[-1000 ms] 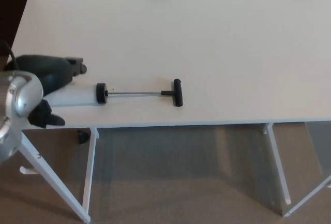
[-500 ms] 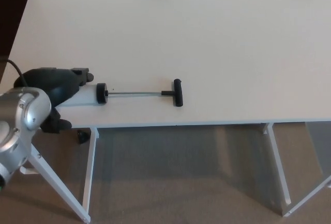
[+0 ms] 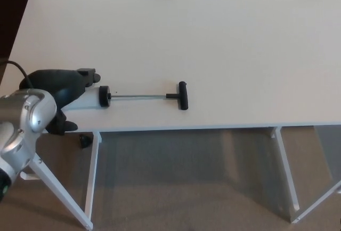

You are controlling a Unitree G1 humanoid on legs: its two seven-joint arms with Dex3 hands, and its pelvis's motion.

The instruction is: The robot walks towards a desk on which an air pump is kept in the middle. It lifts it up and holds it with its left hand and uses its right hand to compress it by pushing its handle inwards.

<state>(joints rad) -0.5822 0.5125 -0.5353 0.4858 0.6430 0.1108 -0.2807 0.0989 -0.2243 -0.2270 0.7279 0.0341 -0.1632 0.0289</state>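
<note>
The air pump lies flat near the desk's front edge. Its white cylinder point(image 3: 85, 100) points left, and a black cap point(image 3: 104, 95) closes its right end. A thin rod point(image 3: 138, 96) runs right, fully drawn out, to the black T-handle point(image 3: 183, 95). My left hand point(image 3: 56, 86) comes in from the left and lies over the cylinder, hiding most of it. Its fingers point(image 3: 88, 76) reach past the far side and the thumb point(image 3: 59, 126) hangs at the desk's front edge, spread wider than the cylinder. The pump still rests on the desk. My right hand does not show.
The white desk point(image 3: 213, 39) fills most of the view; its front edge runs just below the pump. Under it are white legs point(image 3: 93, 167) and a brown carpet. My silver left forearm point(image 3: 21, 124) hangs over the desk's front left corner.
My left hand has slid right along the cylinder, covering more of it, and its fingers now sit close to the black cap. The pump has not moved.
</note>
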